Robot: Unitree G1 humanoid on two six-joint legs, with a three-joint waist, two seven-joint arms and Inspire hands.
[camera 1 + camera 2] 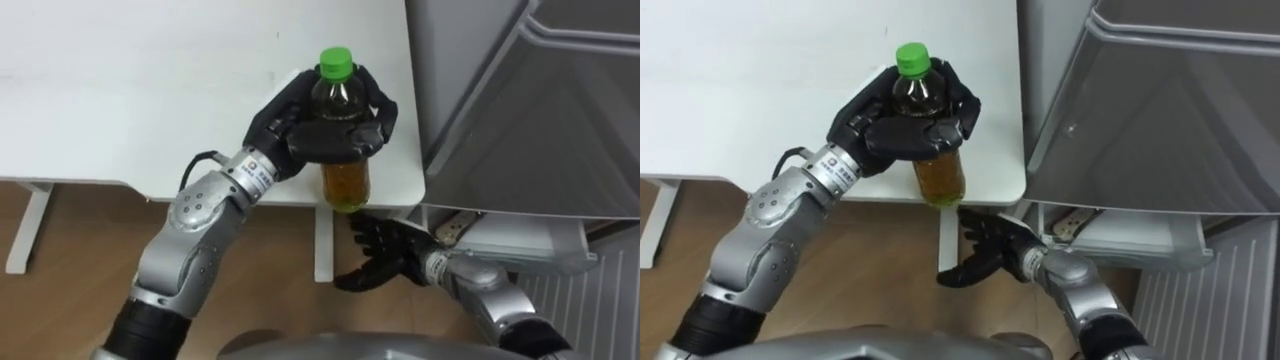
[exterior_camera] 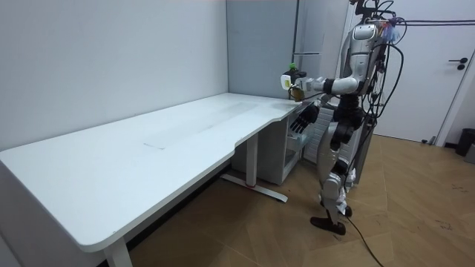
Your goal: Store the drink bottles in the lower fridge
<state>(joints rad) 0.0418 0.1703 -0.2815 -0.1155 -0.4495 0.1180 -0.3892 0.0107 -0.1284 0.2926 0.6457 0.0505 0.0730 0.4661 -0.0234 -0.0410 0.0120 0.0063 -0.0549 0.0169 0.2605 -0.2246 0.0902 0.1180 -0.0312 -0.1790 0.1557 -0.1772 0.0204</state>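
Green cap on top, the bottle (image 1: 345, 150) of amber drink is upright, its long axis running from cap down to base. The left hand (image 1: 300, 135) grips it, dark fingers and thumb curled round its upper half, so the lower half shows beneath the hand. The room view shows the bottle lifted above the white table (image 1: 150, 90), at the corner nearest the robot. From the head camera its base lies over the table's front edge, just beside the rounded right corner. The grey fridge (image 1: 530, 100) rises close along the table's right edge, with a narrow gap between them. The right hand (image 1: 385, 255) hangs low, below the tabletop and beside the table leg (image 1: 323, 245), fingers spread loosely and holding nothing. The robot stands on the wooden floor (image 2: 415, 215) at the table's end, with open floor behind it.
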